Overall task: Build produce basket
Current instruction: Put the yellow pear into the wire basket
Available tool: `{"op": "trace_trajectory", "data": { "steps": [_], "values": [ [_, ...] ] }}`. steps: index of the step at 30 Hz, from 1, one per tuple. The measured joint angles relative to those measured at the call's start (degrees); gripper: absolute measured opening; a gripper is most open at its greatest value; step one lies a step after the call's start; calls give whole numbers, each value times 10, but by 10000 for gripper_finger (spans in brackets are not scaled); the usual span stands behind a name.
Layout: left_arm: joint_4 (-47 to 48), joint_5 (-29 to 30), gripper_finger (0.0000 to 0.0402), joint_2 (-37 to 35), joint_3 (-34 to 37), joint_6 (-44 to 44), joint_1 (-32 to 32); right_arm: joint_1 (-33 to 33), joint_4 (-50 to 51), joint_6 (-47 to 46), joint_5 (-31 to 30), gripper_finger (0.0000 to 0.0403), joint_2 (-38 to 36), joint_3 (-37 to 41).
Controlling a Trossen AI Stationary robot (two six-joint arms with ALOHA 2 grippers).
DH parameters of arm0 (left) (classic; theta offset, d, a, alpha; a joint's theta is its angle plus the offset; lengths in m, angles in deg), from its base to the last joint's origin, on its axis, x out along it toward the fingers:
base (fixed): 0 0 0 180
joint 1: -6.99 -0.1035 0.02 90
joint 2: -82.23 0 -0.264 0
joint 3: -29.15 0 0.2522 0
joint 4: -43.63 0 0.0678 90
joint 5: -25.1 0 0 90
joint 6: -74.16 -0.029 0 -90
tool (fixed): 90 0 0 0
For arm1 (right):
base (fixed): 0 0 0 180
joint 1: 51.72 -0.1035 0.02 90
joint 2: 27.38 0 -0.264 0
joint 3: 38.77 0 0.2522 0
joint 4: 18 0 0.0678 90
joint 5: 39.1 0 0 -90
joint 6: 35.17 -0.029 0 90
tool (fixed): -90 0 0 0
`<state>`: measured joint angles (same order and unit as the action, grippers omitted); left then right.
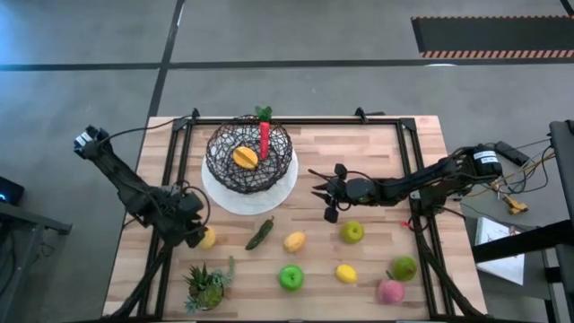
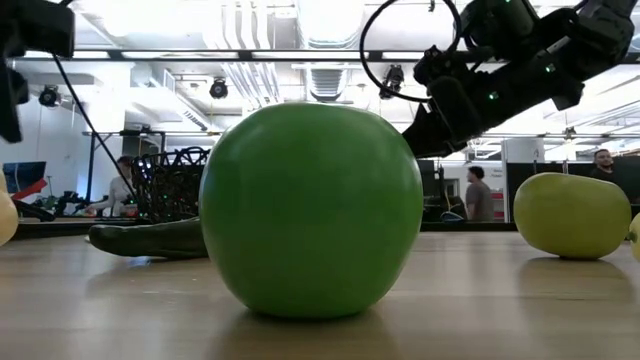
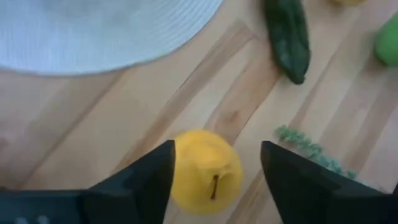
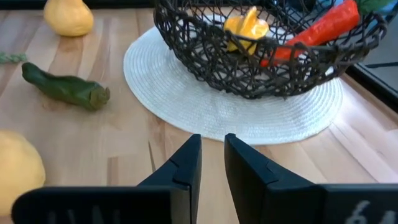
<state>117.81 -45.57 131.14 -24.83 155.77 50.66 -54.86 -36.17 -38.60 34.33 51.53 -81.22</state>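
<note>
The dark wire basket stands on a round white plate at the table's far middle; in it lie an orange piece and a red piece with a green top. The other produce lies loose on the wood. Near the left edge my left gripper points down, open, still above a yellow fruit that rests on the table. My right gripper hovers right of the plate, its fingers drawn to a narrow slit with nothing between them. My left gripper comes at the yellow fruit from above. Both fingers are still above the fruit and clear of it.
Along the near half lie a dark green pepper, a yellow piece, green fruits, a lemon and a pink fruit. A spiky potted plant stands at the near left.
</note>
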Motion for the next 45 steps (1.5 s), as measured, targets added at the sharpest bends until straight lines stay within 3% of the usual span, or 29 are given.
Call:
{"op": "trace_trajectory", "data": {
  "steps": [12,30,37,45],
  "values": [
    [-41,-38,236,43,32,22,33,0,-1,-2,0,57,0,6],
    [-40,-37,61,50,29,20,33,0,-1,-4,0,57,0,6],
    [-41,-7,29,33,20,19,32,0,-1,-7,0,57,0,6],
    [-41,-15,8,26,21,20,33,0,-1,-7,0,57,0,6]
  ]
}}
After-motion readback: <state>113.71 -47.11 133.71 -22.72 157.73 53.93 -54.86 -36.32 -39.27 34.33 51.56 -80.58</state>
